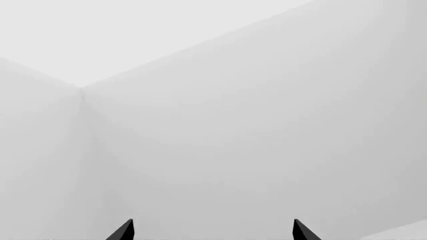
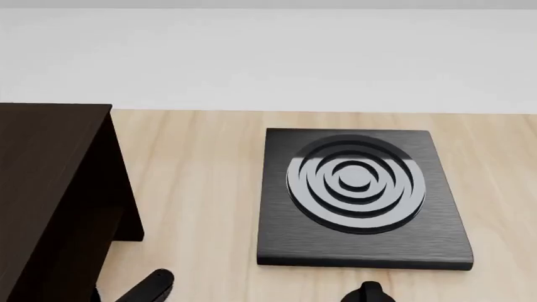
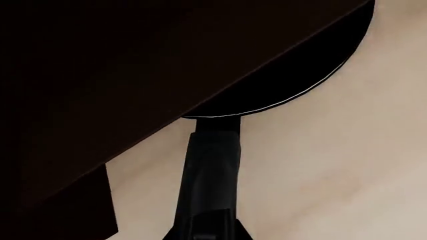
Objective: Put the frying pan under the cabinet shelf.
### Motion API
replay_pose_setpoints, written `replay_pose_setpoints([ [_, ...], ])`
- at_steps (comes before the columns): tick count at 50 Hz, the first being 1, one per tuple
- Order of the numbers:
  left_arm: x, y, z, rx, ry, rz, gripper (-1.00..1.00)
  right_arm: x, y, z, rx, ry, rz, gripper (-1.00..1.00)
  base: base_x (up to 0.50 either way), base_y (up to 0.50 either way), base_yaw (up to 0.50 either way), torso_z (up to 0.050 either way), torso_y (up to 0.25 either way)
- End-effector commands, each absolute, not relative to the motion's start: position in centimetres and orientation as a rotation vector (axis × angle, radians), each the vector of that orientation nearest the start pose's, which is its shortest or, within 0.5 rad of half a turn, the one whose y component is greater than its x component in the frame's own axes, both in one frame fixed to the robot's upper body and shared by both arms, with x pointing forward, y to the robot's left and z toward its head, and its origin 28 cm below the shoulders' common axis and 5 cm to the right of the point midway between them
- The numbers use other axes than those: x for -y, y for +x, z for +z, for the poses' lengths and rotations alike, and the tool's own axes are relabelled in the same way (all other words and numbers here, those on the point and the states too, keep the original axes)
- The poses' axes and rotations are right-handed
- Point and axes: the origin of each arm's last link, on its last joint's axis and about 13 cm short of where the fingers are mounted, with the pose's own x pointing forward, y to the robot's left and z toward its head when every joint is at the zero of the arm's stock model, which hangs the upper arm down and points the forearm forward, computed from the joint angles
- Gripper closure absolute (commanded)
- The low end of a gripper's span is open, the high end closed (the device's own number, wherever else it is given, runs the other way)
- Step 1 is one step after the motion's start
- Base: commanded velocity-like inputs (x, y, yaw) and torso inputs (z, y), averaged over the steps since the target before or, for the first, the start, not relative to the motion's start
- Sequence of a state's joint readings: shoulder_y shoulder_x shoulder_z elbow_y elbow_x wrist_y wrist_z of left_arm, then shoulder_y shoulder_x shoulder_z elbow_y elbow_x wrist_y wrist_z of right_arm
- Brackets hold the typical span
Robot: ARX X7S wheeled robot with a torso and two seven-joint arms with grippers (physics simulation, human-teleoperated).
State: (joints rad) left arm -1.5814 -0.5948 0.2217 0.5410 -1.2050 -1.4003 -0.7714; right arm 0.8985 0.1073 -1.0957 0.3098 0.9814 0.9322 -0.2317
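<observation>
In the left wrist view, the left gripper [image 1: 212, 231] is showing only two black fingertips [image 1: 123, 231] set well apart, spread wide and holding nothing, pointing at bare pale walls; it is taking no part in the work. In the head view, the cabinet shelf [image 2: 50, 189] is standing at the left edge of the wooden table [image 2: 201, 189], and a square black plate with concentric rings [image 2: 361, 198] is lying to its right, nearer the middle; the frying pan is not showing here, and two dark arm parts are peeking in at the near edge. In the right wrist view, the frying pan [image 3: 280, 85] is sitting mostly beneath the cabinet's dark panel, only part of its pale rim and its handle [image 3: 208, 170] sticking out over the table. The handle is running toward the camera, so the right gripper appears to be gripping its end, though the fingers themselves are hidden and I cannot tell for sure. The task is looking nearly finished: what is probably remaining is a slight push further in, releasing, and withdrawing.
</observation>
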Motion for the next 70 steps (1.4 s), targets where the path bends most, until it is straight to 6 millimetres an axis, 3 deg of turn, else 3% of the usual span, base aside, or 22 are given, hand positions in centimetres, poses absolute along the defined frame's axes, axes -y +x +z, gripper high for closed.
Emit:
replay_pose_setpoints([
  [1, -24.2, 21.1, 39.8, 0.488, 0.338, 0.061, -1.0, -4.8, 29.1, 9.4, -0.819, -0.089, 1.292, 1.0, 0.0, 0.0, 0.0, 0.0, 0.0],
  [8, -24.5, 21.0, 39.7, 0.491, 0.326, 0.067, -1.0, -4.2, 29.3, 9.2, -0.81, -0.099, 1.276, 1.0, 0.0, 0.0, 0.0, 0.001, 0.0],
  [9, -24.5, 21.1, 39.5, 0.487, 0.329, 0.067, -1.0, -4.1, 29.2, 9.1, -0.811, -0.103, 1.275, -1.0, 0.0, 0.0, 0.0, 0.0, 0.0],
  [23, -24.6, 21.2, 39.3, 0.482, 0.314, 0.067, -1.0, -0.9, 28.3, 8.4, -0.858, -0.209, 1.177, -1.0, 0.0, 0.0, 0.0, 0.0, 0.0],
  [32, -24.5, 21.3, 39.4, 0.482, 0.317, 0.064, -1.0, 0.1, 27.8, 8.2, -0.88, -0.237, 1.156, -1.0, 0.0, 0.0, 0.0, 0.0, 0.0],
  [47, -24.4, 21.4, 39.5, 0.477, 0.316, 0.06, -1.0, 1.2, 26.4, 10.3, -0.827, -0.256, 1.144, -1.0, 0.0, 0.0, 0.0, 0.0, 0.0],
  [70, -23.8, 21.6, 39.9, 0.475, 0.317, 0.042, -1.0, 3.0, 22.6, 12.5, -0.76, -0.282, 1.118, -1.0, 0.0, 0.0, 0.0, 0.0, 0.0],
])
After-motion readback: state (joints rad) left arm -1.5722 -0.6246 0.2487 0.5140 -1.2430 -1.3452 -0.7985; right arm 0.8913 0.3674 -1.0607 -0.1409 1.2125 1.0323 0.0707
